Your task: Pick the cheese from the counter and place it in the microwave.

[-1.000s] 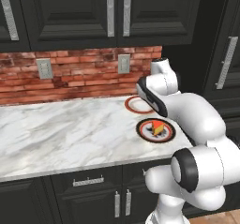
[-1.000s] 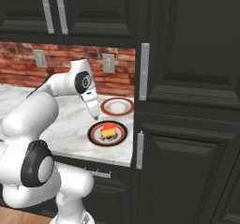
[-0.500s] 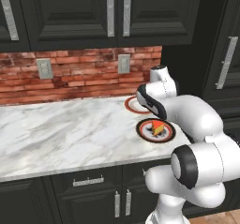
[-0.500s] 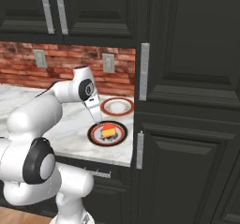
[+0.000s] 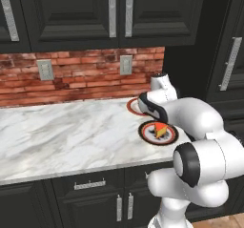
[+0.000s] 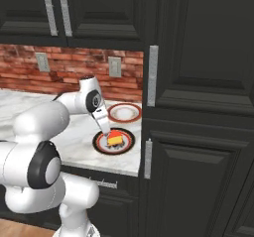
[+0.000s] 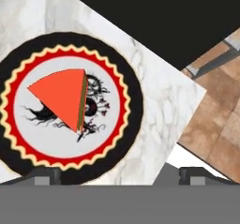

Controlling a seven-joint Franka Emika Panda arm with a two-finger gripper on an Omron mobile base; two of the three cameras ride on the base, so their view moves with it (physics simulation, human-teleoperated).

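The cheese (image 5: 161,130) (image 6: 115,139) is a small orange wedge lying on a black-rimmed patterned plate (image 5: 141,131) (image 6: 97,144) near the right end of the white marble counter (image 5: 62,136) (image 6: 74,134). My gripper (image 6: 105,130) hangs just above the plate, a little left of the cheese, pointing down. In the hand view the cheese (image 7: 63,98) lies up and to the left on the plate (image 7: 136,106), and my gripper (image 7: 121,175) is open with its tips wide apart and nothing between them. The microwave is out of view.
A second, white plate with a red rim (image 5: 135,106) (image 6: 124,112) sits behind the first, near the brick wall. Tall dark cabinets (image 6: 198,132) stand right beside the counter's end. Upper cabinets hang overhead. The counter's edge and the wood floor (image 7: 220,124) lie close to the plate.
The arm has folded down and the hand has dropped lower, closer to the plate with the cheese. The cheese and both plates have not moved.
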